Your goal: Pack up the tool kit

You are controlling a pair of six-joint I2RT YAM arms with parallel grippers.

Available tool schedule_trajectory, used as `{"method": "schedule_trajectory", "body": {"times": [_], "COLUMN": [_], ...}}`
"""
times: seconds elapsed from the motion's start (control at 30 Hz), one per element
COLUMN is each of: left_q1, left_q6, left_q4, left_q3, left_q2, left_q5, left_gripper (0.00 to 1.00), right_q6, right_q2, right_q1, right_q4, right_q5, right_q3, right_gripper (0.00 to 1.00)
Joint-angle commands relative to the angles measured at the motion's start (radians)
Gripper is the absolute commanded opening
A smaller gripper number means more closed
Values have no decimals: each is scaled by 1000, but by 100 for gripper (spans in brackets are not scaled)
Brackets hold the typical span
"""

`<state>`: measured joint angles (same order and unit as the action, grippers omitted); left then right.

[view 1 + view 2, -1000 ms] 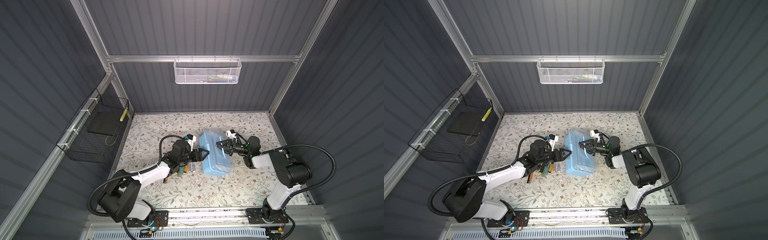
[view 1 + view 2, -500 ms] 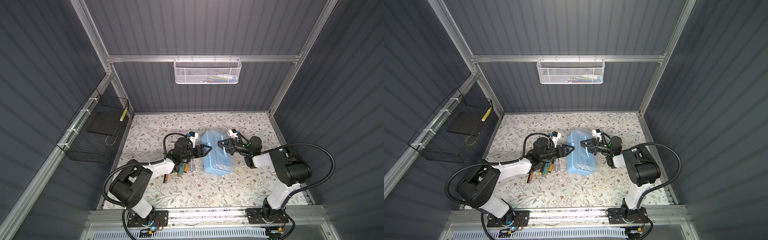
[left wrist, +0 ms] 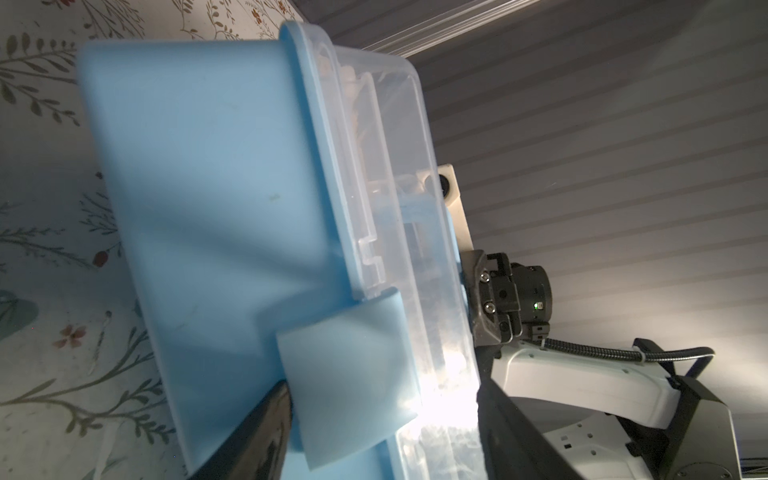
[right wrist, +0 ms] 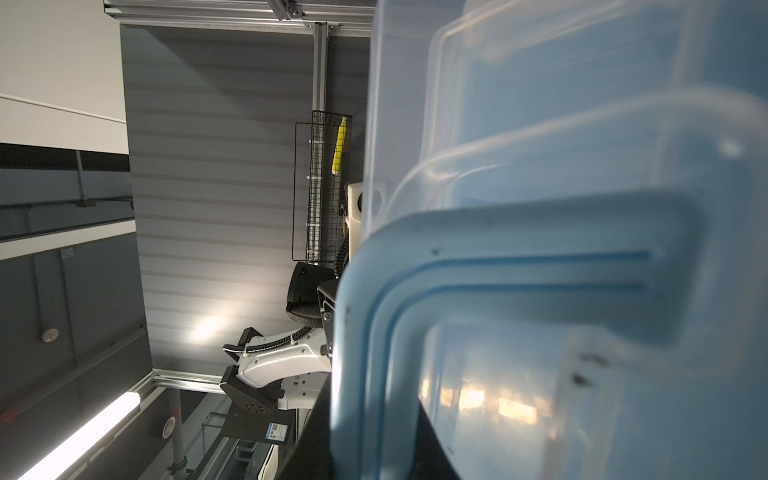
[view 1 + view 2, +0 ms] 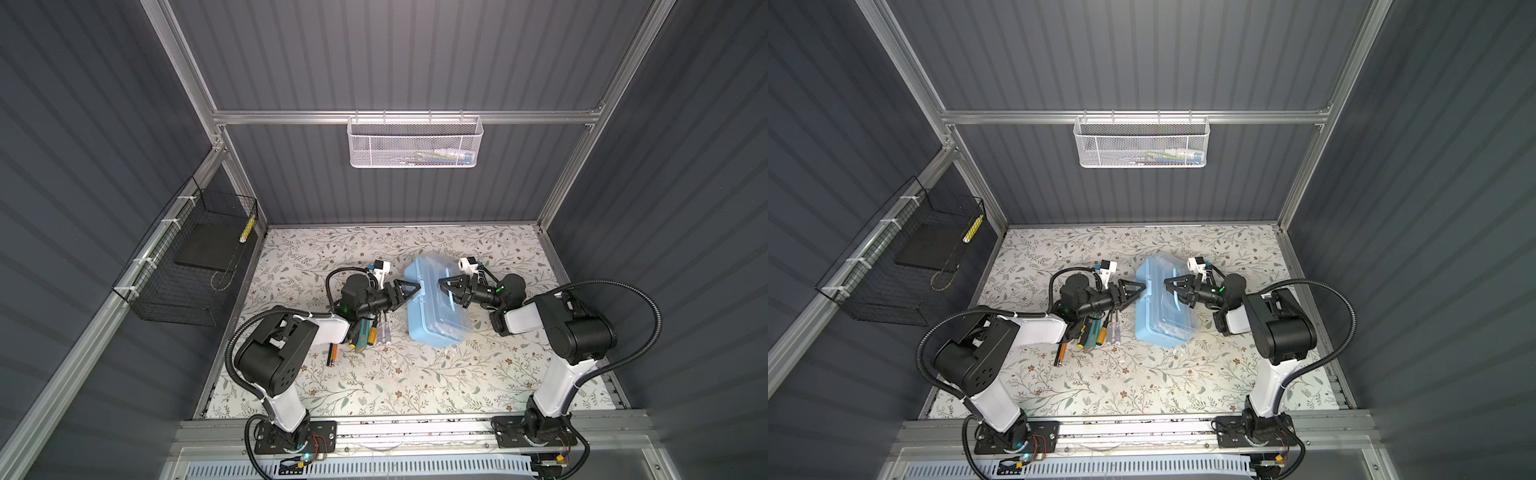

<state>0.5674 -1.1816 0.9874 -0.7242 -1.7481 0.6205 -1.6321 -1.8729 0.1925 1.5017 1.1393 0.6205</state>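
Left gripper [image 5: 415, 293] of mine, jaws apart, came closer around the box [image 5: 436, 328] latch [image 3: 345, 374]; my right gripper [image 5: 448, 293] stayed narrow on the handle [image 4: 519, 249].

Both top views are sharp, with a bright table [image 5: 374, 386]. Close up, the box [image 4: 582, 270] is blurry, and white glare shines on its lid [image 3: 444, 374].

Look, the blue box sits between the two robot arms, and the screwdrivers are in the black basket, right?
Not quite. The screwdrivers are not in the black basket. They lie on the table, right beside the blue box. Both top views show this. The rest is right.
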Motion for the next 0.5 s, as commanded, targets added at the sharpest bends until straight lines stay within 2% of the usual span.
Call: {"method": "schedule_trajectory", "body": {"times": [0.0, 0.2, 0.3, 0.4, 0.47], "left_q1": [35, 35, 31, 23, 8], "left_q6": [-162, -272, -283, -218, -120], "left_q4": [332, 507, 519, 423, 263], "left_q3": [-19, -35, -40, -30, -20], "left_q2": [-42, -117, -126, -93, -42], "left_q5": [138, 161, 167, 167, 159], "left_gripper": [70, 70, 70, 70, 71], "right_q6": [117, 123, 118, 108, 103], "right_q2": [-70, -85, -86, -77, -63], "right_q1": [34, 33, 32, 29, 24], "right_q4": [-22, -22, -22, -21, -28], "right_q5": [41, 30, 28, 21, 16], "right_q3": [0, 10, 13, 12, 9], "right_gripper": [0, 0, 0, 0, 0]}}
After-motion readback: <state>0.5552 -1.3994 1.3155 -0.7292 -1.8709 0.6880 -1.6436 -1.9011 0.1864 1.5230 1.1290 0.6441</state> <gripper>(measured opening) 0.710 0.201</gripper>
